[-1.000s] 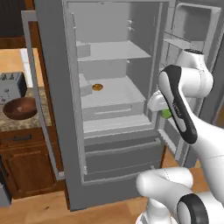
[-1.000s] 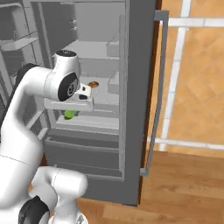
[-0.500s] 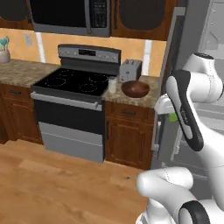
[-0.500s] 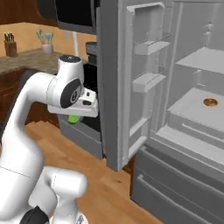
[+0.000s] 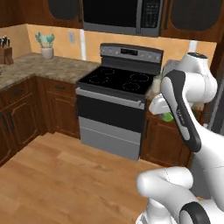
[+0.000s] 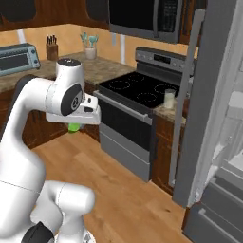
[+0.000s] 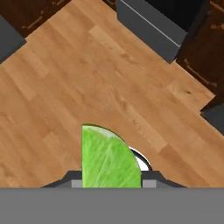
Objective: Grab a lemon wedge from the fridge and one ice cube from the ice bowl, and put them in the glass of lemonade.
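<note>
My gripper (image 7: 111,180) is shut on the lemon wedge (image 7: 109,159), a bright green slice that sticks up between the fingertips over the wooden floor. From the base views the gripper (image 5: 166,114) hangs under the bent arm with the wedge (image 6: 73,126) showing below the hand. The glass of lemonade (image 6: 169,98) stands on the counter strip right of the stove. Beside that counter stands the fridge (image 6: 204,95), its grey door swung open and its drawers at the lower right. The ice bowl is hidden.
A black stove (image 5: 118,87) with an oven below faces me, a microwave (image 5: 122,15) above it. Wooden cabinets and stone counters run to the left, with a knife block (image 6: 51,47), a utensil pot (image 5: 46,48) and a toaster oven (image 6: 16,57).
The whole picture has swung from the open fridge to the stove, so the camera has moved. The wedge stays in the shut gripper throughout.
</note>
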Tool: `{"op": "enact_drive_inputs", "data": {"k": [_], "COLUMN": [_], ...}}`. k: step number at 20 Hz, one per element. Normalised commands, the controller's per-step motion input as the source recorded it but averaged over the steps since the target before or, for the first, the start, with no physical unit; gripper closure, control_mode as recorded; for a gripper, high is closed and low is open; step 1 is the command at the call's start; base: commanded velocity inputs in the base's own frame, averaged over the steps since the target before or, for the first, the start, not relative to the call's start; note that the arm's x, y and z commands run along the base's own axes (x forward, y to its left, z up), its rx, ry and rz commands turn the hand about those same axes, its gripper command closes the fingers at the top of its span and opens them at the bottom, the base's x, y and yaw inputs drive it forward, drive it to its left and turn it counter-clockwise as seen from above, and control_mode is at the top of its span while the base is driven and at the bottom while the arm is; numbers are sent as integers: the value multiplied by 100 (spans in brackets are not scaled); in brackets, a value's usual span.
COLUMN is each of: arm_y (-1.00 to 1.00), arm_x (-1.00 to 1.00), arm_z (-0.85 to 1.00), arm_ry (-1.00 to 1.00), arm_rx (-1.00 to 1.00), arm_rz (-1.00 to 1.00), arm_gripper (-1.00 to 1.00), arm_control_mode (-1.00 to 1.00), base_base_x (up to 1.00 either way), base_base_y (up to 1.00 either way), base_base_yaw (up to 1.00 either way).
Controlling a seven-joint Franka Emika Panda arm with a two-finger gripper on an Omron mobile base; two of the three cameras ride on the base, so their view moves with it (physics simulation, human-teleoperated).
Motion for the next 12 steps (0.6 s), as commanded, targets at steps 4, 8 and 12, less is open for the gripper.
{"op": "enact_drive_inputs", "data": {"k": [4, 8, 12], "arm_y": [0, 0, 0], "arm_x": [0, 0, 0], "arm_z": [0, 0, 0], "arm_ry": [0, 0, 0], "arm_rx": [0, 0, 0], "arm_rz": [0, 0, 0], "arm_gripper": [100, 100, 100], "arm_control_mode": [100, 100, 100], "base_base_x": [100, 100, 100], "base_base_y": [95, 82, 39], "base_base_yaw": [-11, -3, 14]}}
